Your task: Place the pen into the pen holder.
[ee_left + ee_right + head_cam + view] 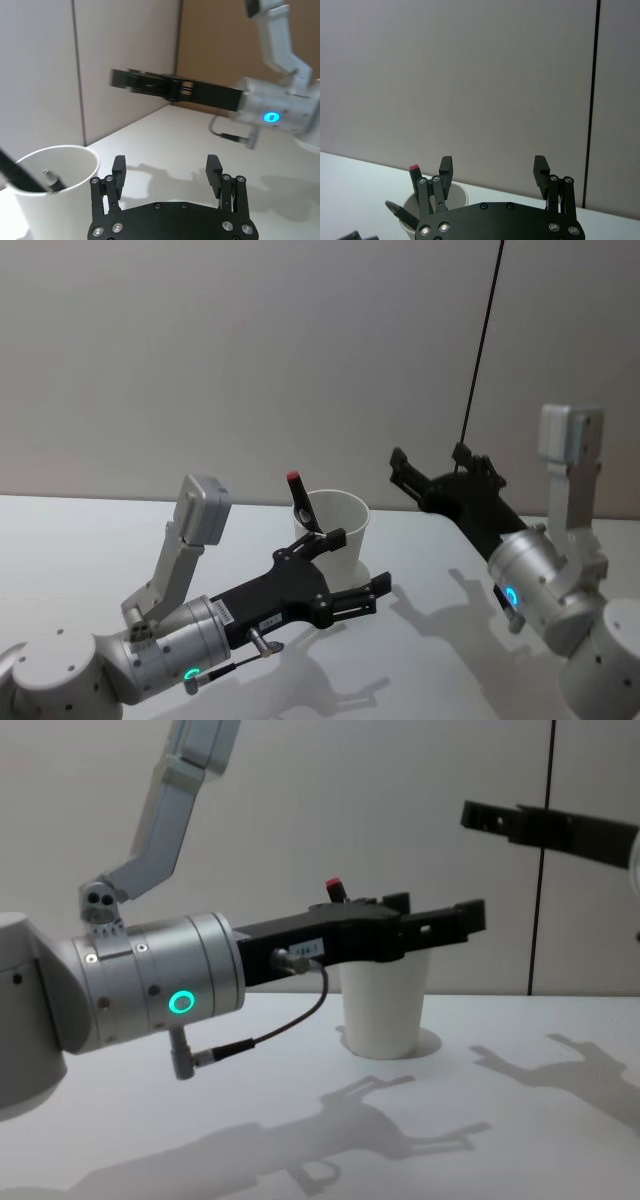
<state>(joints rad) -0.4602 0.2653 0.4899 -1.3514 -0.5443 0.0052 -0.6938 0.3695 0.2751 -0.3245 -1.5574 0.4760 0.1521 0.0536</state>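
Standing upright inside the pen holder on the table, the pen appears placed, so the task looks complete; the left gripper beside the cup and the raised right gripper are both spread and empty.

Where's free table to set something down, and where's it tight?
Bare table lies on the robot's left of the pen holder, and more between it and the right gripper. It is crowded right at the cup, where the open left gripper sits beside it with the pen inside.
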